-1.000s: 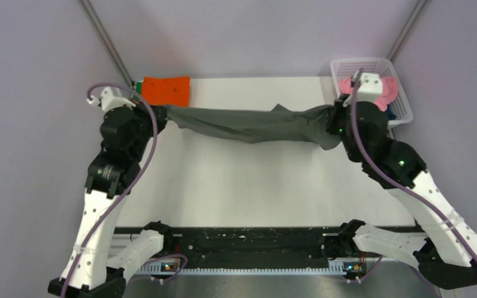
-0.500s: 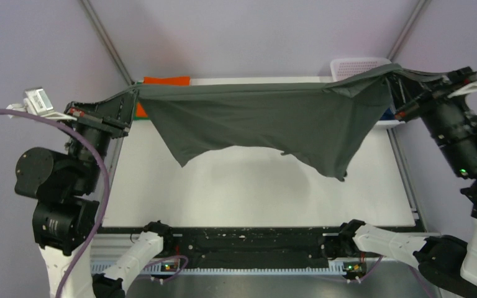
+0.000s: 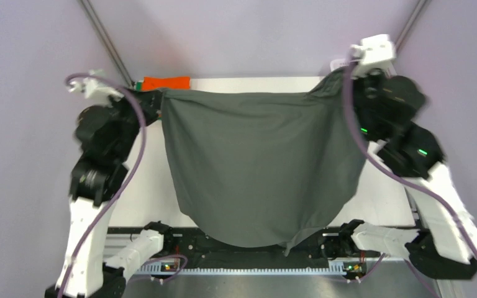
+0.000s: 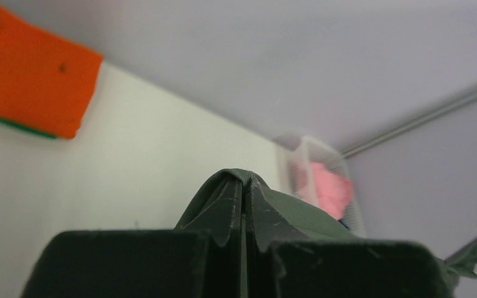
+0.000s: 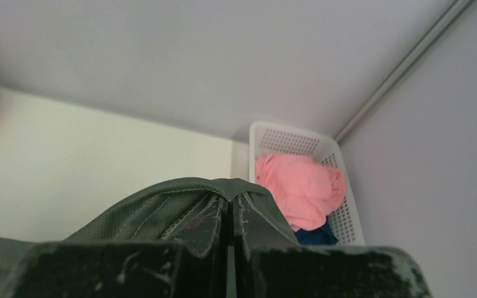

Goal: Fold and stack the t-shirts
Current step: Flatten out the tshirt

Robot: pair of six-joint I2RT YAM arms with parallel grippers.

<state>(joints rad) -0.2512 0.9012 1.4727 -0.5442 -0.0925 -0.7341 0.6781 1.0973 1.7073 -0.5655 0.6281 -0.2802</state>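
The dark grey t-shirt [image 3: 254, 161] hangs spread between my two grippers at the far side of the table, its lower edge reaching the near edge. My left gripper [image 3: 159, 98] is shut on its left top corner; the cloth drapes over the shut fingertips in the left wrist view [image 4: 243, 180]. My right gripper [image 3: 338, 79] is shut on its right top corner, cloth over the tips in the right wrist view [image 5: 230, 197]. A folded orange t-shirt [image 3: 164, 82] lies on a green one [image 4: 12, 122] at the far left corner. Pink [image 5: 298, 186] and navy [image 5: 313, 236] t-shirts lie in the basket.
The white lattice basket [image 5: 286, 138] stands at the far right corner of the white table [image 3: 143, 186], mostly hidden behind my right arm in the top view. Metal frame posts [image 3: 102, 40] run along the back corners. A black rail [image 3: 180, 239] runs along the near edge.
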